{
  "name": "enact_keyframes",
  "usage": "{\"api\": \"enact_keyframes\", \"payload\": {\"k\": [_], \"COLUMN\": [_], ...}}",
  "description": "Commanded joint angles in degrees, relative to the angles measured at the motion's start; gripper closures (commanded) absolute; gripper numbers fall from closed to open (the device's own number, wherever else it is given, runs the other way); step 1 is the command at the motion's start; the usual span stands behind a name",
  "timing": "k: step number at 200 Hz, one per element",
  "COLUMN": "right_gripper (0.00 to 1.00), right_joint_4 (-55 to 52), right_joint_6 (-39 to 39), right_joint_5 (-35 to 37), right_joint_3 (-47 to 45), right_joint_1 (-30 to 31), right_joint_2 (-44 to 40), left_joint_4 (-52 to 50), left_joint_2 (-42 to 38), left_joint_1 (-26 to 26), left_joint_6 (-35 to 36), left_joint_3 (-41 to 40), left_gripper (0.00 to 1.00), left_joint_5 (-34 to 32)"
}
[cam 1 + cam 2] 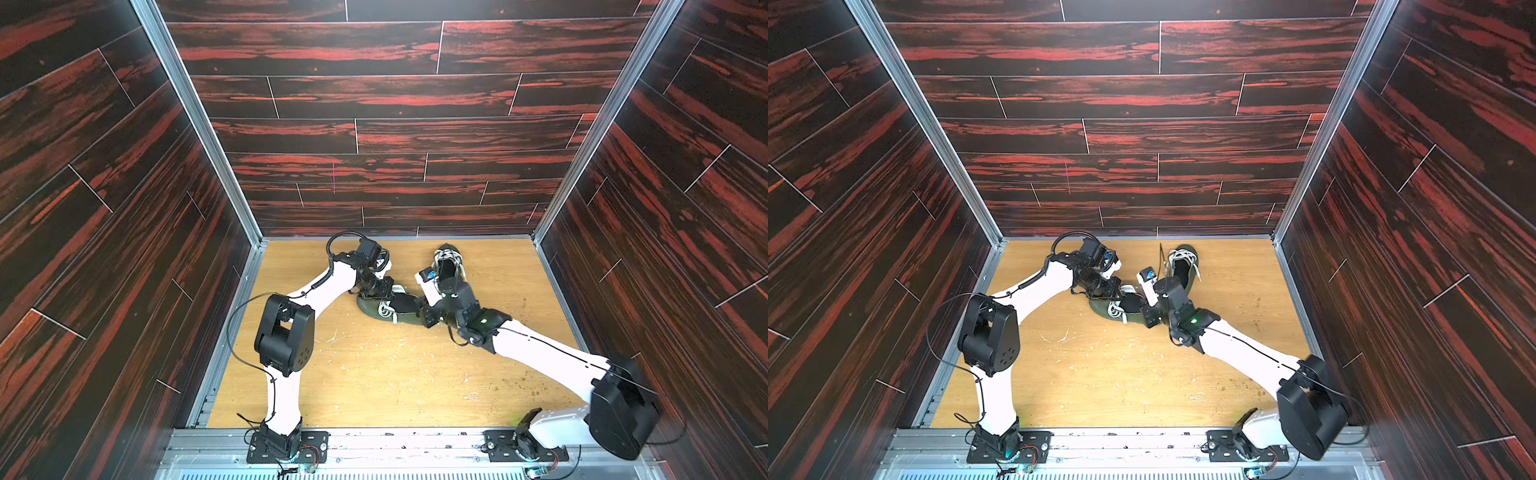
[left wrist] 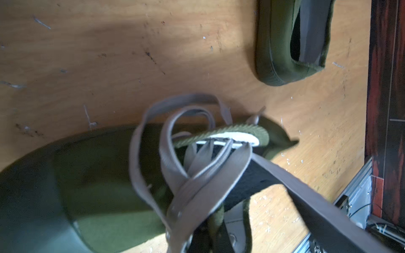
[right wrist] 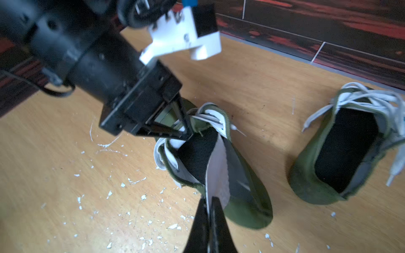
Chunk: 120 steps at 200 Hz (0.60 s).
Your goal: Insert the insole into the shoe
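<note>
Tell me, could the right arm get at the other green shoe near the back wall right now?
Probably not yet: the right tool is shut on the insole, half inside the near shoe. The far shoe lies close by with only floor between, so once freed it likely could.

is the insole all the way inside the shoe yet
No, the insole sticks up out of the shoe, its end pinched between the fingers of the right gripper.
</note>
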Motion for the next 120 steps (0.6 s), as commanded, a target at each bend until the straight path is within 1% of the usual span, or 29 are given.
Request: {"api": "enact_keyframes", "payload": {"k": [1, 35, 52, 74, 84, 92, 101, 112, 120], "right_gripper": [1.00, 1.00, 1.00, 1.00, 1.00, 1.00, 0.97, 0.92, 0.90], "right_joint_4": [-3.74, -4.16, -4.45, -4.87, -6.41, -7.77, -8.74, -10.11, -12.10], "right_joint_6": [-0.48, -6.30, -6.78, -4.88, -3.01, -1.34, 0.01, 0.65, 0.85], "right_joint_5": [-2.48, -2.97, -4.99, -8.89, -11.01, -14.16, -17.16, -17.88, -18.51], "right_joint_3": [0.69, -0.66, -0.51, 0.23, 1.30, 2.20, 2.96, 4.02, 5.09], "right_joint_1": [-0.76, -1.44, -2.61, -6.10, -8.82, -11.34, -13.39, -14.54, -15.02], "right_joint_2": [-0.76, 2.40, 1.45, -0.64, -0.43, 0.22, 1.23, 3.03, 4.68], "left_joint_4": [-2.07, -2.79, -3.51, -3.80, -3.79, -3.79, -3.83, -3.76, -3.57], "left_joint_2": [-0.73, -1.54, -1.54, -1.47, -1.46, -1.45, -1.57, -1.69, -1.89], "left_joint_1": [-0.51, -0.44, -0.47, -0.18, -0.17, -0.14, -0.12, -0.11, -0.16], "left_joint_6": [2.71, 5.42, 6.21, 6.78, 7.30, 7.78, 8.43, 9.21, 9.54], "left_joint_3": [2.13, 1.95, 1.96, 2.00, 1.91, 1.78, 1.79, 1.69, 1.54], "left_gripper": [1.00, 1.00, 1.00, 1.00, 1.00, 1.00, 1.00, 1.00, 1.00], "left_joint_5": [3.18, 5.36, 4.99, 5.42, 6.21, 6.77, 7.44, 8.16, 8.10]}}
